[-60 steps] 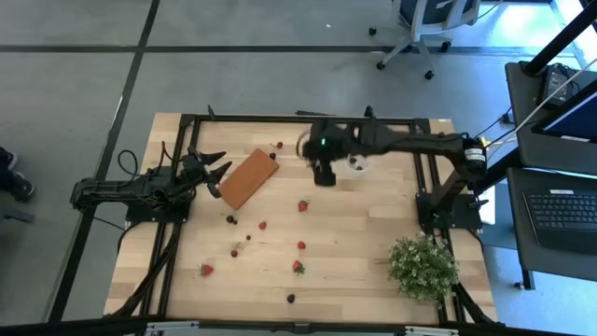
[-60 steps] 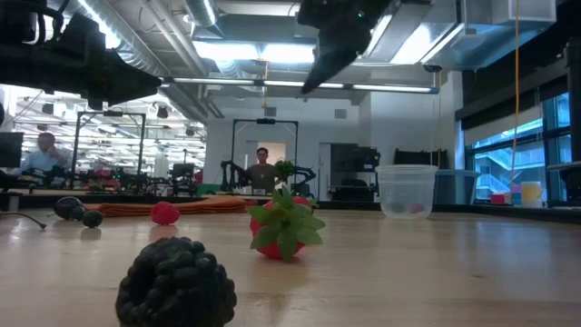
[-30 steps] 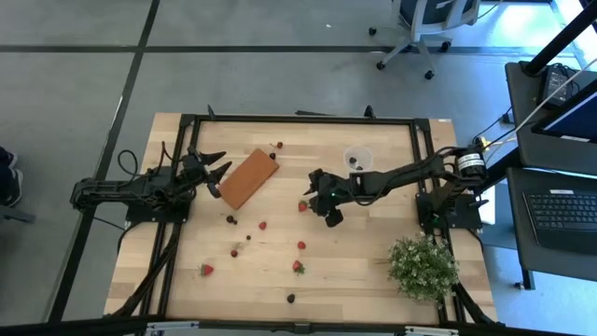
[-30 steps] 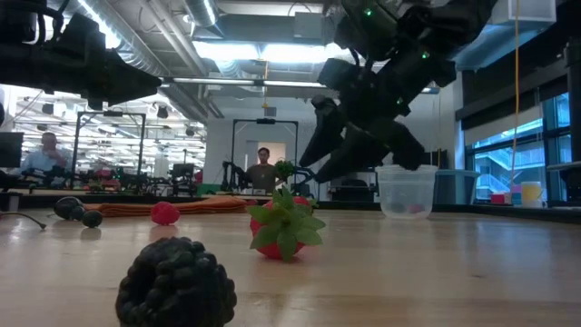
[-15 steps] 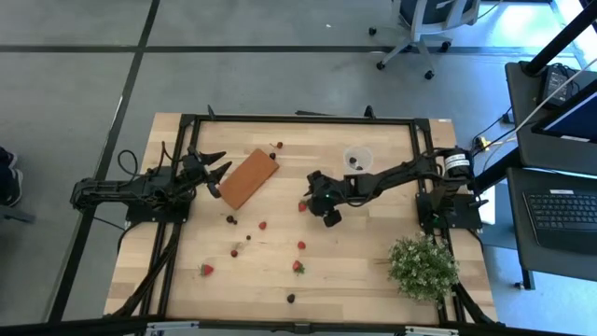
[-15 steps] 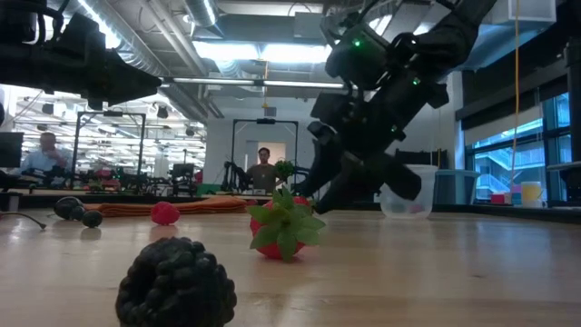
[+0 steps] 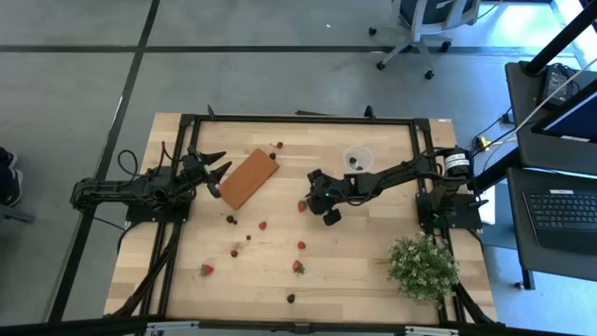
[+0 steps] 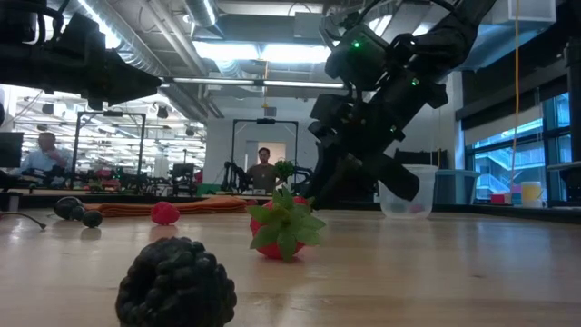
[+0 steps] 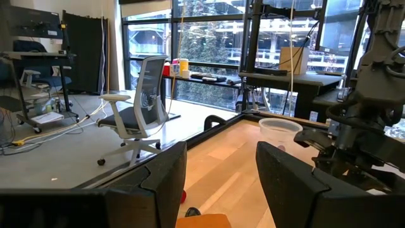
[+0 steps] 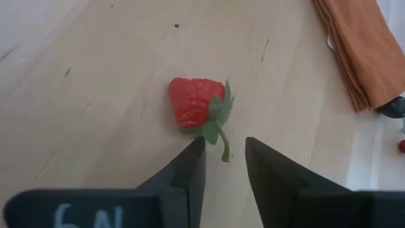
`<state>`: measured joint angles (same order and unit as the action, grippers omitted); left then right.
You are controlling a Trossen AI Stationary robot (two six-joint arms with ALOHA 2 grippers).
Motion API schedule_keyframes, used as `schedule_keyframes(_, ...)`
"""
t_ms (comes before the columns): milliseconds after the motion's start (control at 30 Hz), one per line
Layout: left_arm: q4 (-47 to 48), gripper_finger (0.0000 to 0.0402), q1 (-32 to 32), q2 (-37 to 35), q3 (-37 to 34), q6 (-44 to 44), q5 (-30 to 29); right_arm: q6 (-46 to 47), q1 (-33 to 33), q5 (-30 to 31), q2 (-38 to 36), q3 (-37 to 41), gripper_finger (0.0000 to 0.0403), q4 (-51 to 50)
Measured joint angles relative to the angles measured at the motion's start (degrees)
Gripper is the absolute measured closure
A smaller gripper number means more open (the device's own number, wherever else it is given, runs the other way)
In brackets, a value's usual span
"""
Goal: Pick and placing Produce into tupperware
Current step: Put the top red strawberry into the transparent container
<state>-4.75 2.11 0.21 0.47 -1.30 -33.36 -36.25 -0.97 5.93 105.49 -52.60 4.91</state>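
Note:
The translucent cup [image 7: 357, 159] stands near the table's far edge with a few berries inside; it also shows in the low view as the cup [image 8: 407, 191]. My right gripper [image 7: 312, 198] [image 10: 223, 152] is open and low over a red strawberry [image 7: 303, 206] [image 10: 195, 102] near the table's middle. The strawberry lies on the wood just beyond the fingertips, with its green stem [image 10: 223, 147] reaching into the gap. Other red berries [image 7: 262, 225] and dark berries [image 7: 230, 219] lie scattered on the near half. My left gripper [image 7: 213, 174] [image 9: 218, 171] waits open at the left.
A folded orange-brown cloth [image 7: 247, 177] lies slantwise between the two grippers. A bushy green plant [image 7: 422, 266] stands at the near right corner. A dark berry [image 8: 174, 286] and a leafy strawberry [image 8: 283, 227] lie close to the low camera. People show in the room beyond.
My right gripper has come down toward the table and shifted slightly toward the near edge, closing in on the strawberry near the middle. The berries, cup and cloth have stayed where they were.

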Motion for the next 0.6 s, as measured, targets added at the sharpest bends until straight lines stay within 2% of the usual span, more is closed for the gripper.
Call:
schedule_keyframes(367,-0.02,0.0217,0.02,0.0,0.02,0.0,-0.02,-0.02,0.4,-0.08,2.78,-0.07,0.0324,0.48)
schedule_keyframes(600,0.0,0.0217,0.02,0.0,0.0,0.0,-0.02,-0.02,1.45,0.48,3.21,-0.11,0.036,0.49)
